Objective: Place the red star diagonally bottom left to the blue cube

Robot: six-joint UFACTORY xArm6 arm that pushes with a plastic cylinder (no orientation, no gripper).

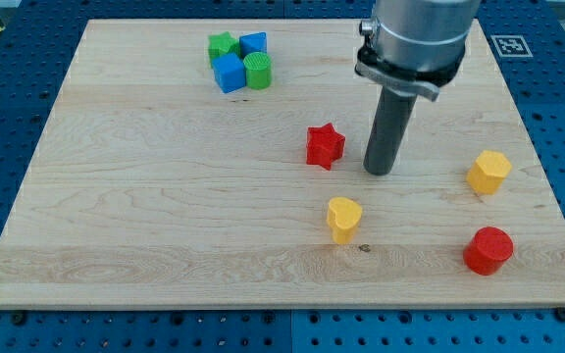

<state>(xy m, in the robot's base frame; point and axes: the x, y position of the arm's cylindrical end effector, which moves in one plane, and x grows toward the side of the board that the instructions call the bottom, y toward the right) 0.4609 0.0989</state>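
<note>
I have no fingers to open or clench, only a rod, and my tip (379, 172) is resting on the board (145, 216) just to the view's right of the red star (325, 146), apart from it by a narrow gap. The blue cube (229, 73) is sitting well off toward the view's top left, packed against a green star (223, 45), a green cylinder (258, 70) and a second blue block (254, 43). I am judging the risks: the star's points could make it spin off my rod if I push off-centre, and overshooting could drive it into the cluster, shifting the cube itself. The yellow heart (343, 218) is lying below, out of the likely path.
</note>
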